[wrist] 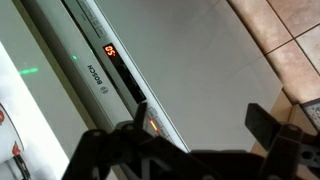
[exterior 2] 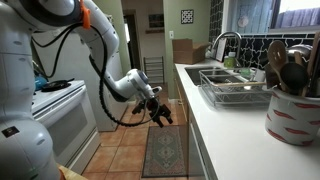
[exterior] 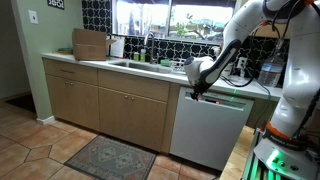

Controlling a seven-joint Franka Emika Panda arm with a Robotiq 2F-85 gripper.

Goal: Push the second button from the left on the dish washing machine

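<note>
In an exterior view the wide white-silver dish washing machine (exterior: 210, 130) sits under the counter at the end of the row of tan wooden cabinet doors (exterior: 100, 100), w/ the black two-finger gripper (exterior: 198, 91) right at its top edge, on the side nearest the cabinets; nothing stands btwn them. Around it: 1 brown cardboard box (exterior: 90, 44) on the countertop and 1 patterned rug (exterior: 105, 157) on the tile floor in front of the cabinets, apart from the machine. In an exterior view along the white countertop (exterior 2: 230, 135) the machine's front can't be made out — only the gripper (exterior 2: 160, 113), which hangs just off the counter's edge above the rug (exterior 2: 165, 150). This view shows 1 white-and-red utensil crock (exterior 2: 293, 118) w/ wooden spoons and 1 wire dish rack (exterior 2: 235, 92). Wrist view: the narrow dark control strip (wrist: 125, 75) runs diagonally, carrying 1 orange-red display (wrist: 110, 50); 1 green dot (wrist: 28, 71) glows off to one side. 2 dark fingers (wrist: 265, 122) stand wide apart — claw released, gripping nothing, near the strip; whether it touches can't be told.
</note>
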